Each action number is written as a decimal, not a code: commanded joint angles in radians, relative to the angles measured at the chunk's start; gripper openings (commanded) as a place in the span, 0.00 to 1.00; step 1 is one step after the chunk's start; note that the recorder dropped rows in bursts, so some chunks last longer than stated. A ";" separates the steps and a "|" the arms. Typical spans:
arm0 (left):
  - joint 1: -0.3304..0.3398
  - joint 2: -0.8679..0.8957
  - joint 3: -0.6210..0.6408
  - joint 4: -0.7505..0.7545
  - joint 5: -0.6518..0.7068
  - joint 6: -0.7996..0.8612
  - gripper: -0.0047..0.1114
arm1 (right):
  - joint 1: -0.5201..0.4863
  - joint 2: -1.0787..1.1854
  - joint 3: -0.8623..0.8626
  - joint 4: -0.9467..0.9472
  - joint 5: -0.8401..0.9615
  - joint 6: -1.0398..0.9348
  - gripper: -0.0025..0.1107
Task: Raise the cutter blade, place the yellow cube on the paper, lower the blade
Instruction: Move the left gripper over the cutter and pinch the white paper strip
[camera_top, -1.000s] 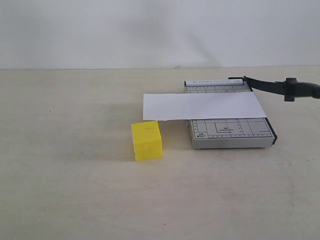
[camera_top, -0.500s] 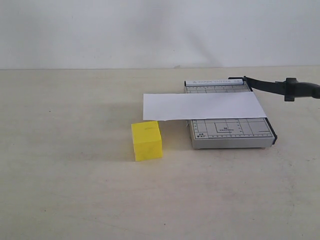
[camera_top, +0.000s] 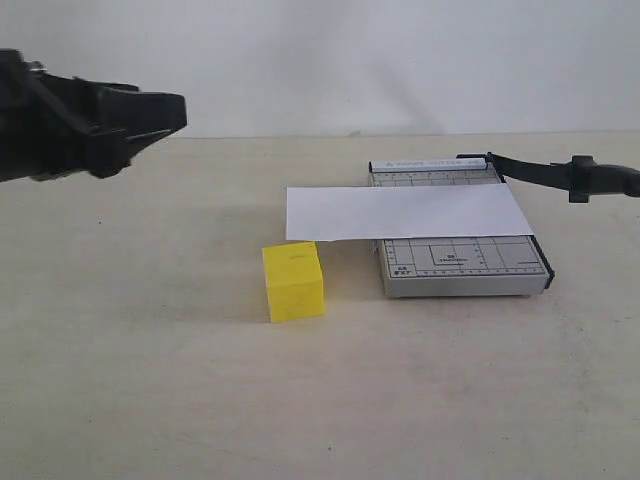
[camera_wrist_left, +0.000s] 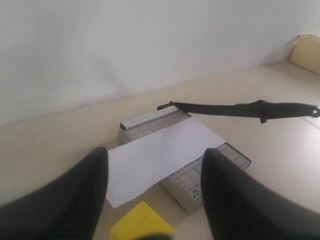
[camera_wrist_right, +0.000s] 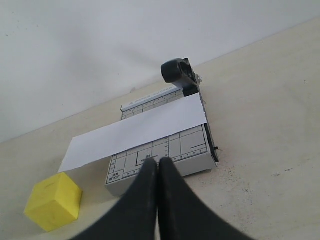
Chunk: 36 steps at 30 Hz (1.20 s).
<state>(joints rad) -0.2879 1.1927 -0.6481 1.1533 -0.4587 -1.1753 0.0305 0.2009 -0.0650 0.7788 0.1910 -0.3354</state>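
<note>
The yellow cube (camera_top: 293, 282) is sitting on the beige table (camera_top: 150, 380), just off the near left corner of the grey cutter base (camera_top: 460, 265), not on the paper (camera_top: 405, 212). The paper is lying flat across the middle of the base, with its left end hanging out past the base's left edge, and the cube is standing just near of that overhanging end. The cutter blade (camera_top: 540, 172) is standing raised, slanting from its hinge at the far right corner of the base out to the right, its thick black handle hanging in the air beyond the base's right side.

The left gripper (camera_top: 165, 115) is hovering high at the far left, well apart from the cube, and its wrist view is showing its fingers (camera_wrist_left: 75, 200) spread wide with nothing between them. The right gripper (camera_wrist_right: 158, 167) is showing only in its own wrist view, where its fingers are pressing together, holding nothing, above the table near of the base
</note>
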 joint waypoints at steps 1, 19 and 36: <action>-0.004 0.201 -0.112 0.023 -0.032 -0.011 0.32 | 0.001 -0.005 0.004 0.001 -0.011 -0.003 0.02; -0.290 0.698 -0.467 0.067 0.111 0.126 0.08 | 0.001 -0.005 0.004 0.001 0.016 -0.003 0.02; -0.391 0.921 -0.751 0.086 0.254 0.161 0.08 | 0.001 -0.005 0.004 0.001 0.016 -0.003 0.02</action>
<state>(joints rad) -0.6613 2.0861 -1.3758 1.2335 -0.2155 -1.0188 0.0305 0.2009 -0.0650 0.7853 0.2028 -0.3354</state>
